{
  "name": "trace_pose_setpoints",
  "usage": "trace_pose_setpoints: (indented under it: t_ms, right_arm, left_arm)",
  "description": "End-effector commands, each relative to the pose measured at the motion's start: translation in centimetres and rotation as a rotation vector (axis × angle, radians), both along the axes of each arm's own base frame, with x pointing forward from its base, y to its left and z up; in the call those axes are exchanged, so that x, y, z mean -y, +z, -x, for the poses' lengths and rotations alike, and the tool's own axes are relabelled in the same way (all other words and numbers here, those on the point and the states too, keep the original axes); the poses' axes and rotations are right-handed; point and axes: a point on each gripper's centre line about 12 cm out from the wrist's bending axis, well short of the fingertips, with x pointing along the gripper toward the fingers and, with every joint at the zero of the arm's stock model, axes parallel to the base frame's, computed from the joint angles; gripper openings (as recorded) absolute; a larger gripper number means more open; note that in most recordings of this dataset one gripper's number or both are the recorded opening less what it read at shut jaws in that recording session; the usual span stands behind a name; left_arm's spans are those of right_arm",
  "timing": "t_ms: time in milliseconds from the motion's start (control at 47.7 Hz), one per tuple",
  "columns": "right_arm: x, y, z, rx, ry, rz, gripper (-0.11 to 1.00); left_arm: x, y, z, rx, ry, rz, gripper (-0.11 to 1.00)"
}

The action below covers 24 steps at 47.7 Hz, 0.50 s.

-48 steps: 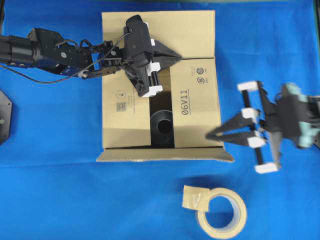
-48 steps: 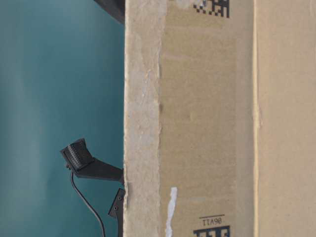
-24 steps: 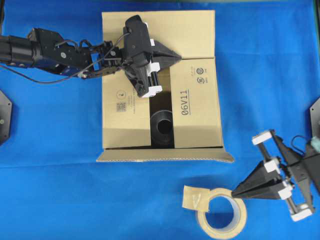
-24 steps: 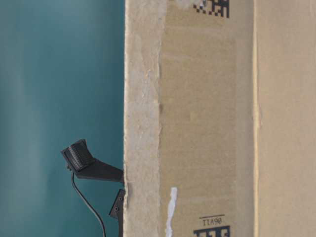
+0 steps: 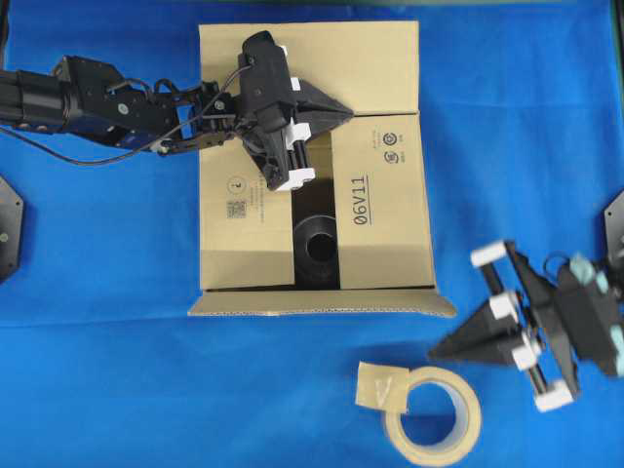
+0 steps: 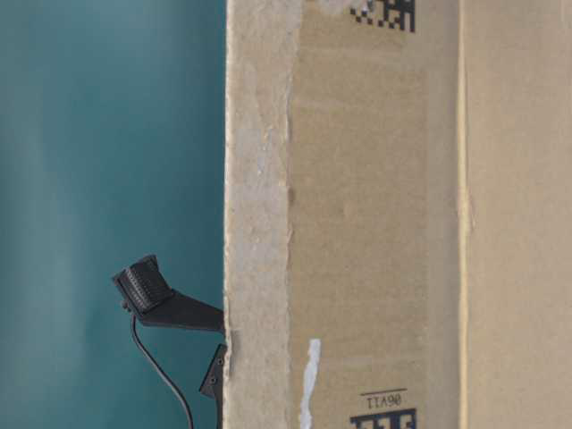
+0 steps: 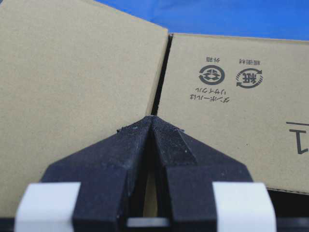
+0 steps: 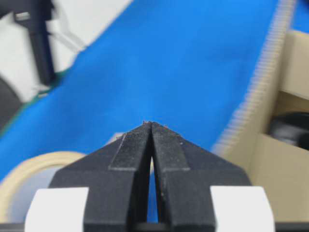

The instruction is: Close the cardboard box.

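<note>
The cardboard box [image 5: 380, 205] stands mid-table, its far, left and right flaps folded flat. A dark gap stays between the side flaps. The near flap [image 5: 322, 304] juts outward at the front edge. My left gripper [image 5: 346, 114] is shut and empty, its tip resting on the box top at the seam between far flap and right flap [image 7: 231, 96]; in the wrist view the left gripper [image 7: 153, 117] points along that seam. My right gripper [image 5: 434, 349] is shut and empty, hovering over the blue cloth right of the box's near corner.
A beige tape roll [image 5: 429, 409] lies near the front, just below-left of my right gripper; the tape roll [image 8: 29, 169] shows in the right wrist view. A black round object [image 5: 317, 246] sits inside the box gap. The box wall [image 6: 375, 223] fills the right part of the table-level view.
My right gripper swung from beside the box's near right corner toward the tape roll, then back a little up and left. The left arm and the flaps have not moved.
</note>
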Motion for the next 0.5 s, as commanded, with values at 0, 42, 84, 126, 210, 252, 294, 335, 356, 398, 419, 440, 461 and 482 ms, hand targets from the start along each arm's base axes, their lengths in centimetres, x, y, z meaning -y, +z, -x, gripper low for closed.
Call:
trace_pose_setpoints:
  t_ms: [0,42,84,126,210,252,294,335,356,398,419,440,461,482]
  right_arm:
    - [1.7,1.1,-0.2,0.039,-0.058,-0.013,0.0]
    - [2.8,1.3,-0.2,0.047,-0.096,-0.014,0.0]
    - [3.7,1.3,-0.2,0.05,-0.125,-0.016,0.0]
    - [4.5,1.3,-0.3,0.048,-0.155,-0.016,0.0]
    - [6.1,0.9,-0.5,0.031,-0.212,-0.014,0.0]
    - [6.7,0.6,-0.6,0.02,-0.235,-0.009,0.0]
    - [7.3,0.1,-0.7,0.003,-0.256,-0.008,0.0]
    - [7.8,-0.4,-0.9,-0.014,-0.275,-0.006,0.0]
    - [8.1,-0.8,-1.0,-0.031,-0.286,-0.004,0.0]
    - [8.5,-1.5,-1.2,-0.052,-0.303,-0.003,0.0]
    - [8.7,-1.8,-1.2,-0.063,-0.311,-0.004,0.0]
    - [8.8,-2.1,-1.3,-0.076,-0.318,-0.005,0.0]
    - [8.9,-2.5,-1.4,-0.089,-0.323,-0.005,0.0]
    - [9.1,-2.8,-1.5,-0.1,-0.33,-0.007,0.0]
  left_arm:
    - [-0.1,0.9,0.0,0.023,0.003,-0.003,0.0]
    - [-0.1,0.9,0.0,0.023,0.003,-0.003,0.0]
    - [-0.1,0.9,0.0,0.023,0.003,-0.003,0.0]
    - [-0.1,0.9,-0.1,0.025,0.003,-0.002,0.0]
    - [0.0,0.9,-0.1,0.025,0.0,-0.002,0.0]
    - [0.1,0.9,-0.1,0.026,-0.001,-0.002,0.0]
    - [0.1,0.9,-0.1,0.025,-0.001,-0.002,0.0]
    - [0.1,0.8,-0.1,0.023,-0.001,-0.001,0.0]
    - [0.1,0.9,-0.1,0.027,0.0,-0.001,0.0]
    - [0.1,0.9,-0.1,0.025,-0.001,-0.002,0.0]
    - [0.1,0.9,-0.1,0.026,-0.001,-0.002,0.0]
    - [0.1,0.9,-0.1,0.026,-0.001,-0.002,0.0]
    - [0.1,1.0,-0.1,0.028,-0.001,-0.003,0.0]
    - [0.1,0.9,-0.1,0.026,-0.001,-0.002,0.0]
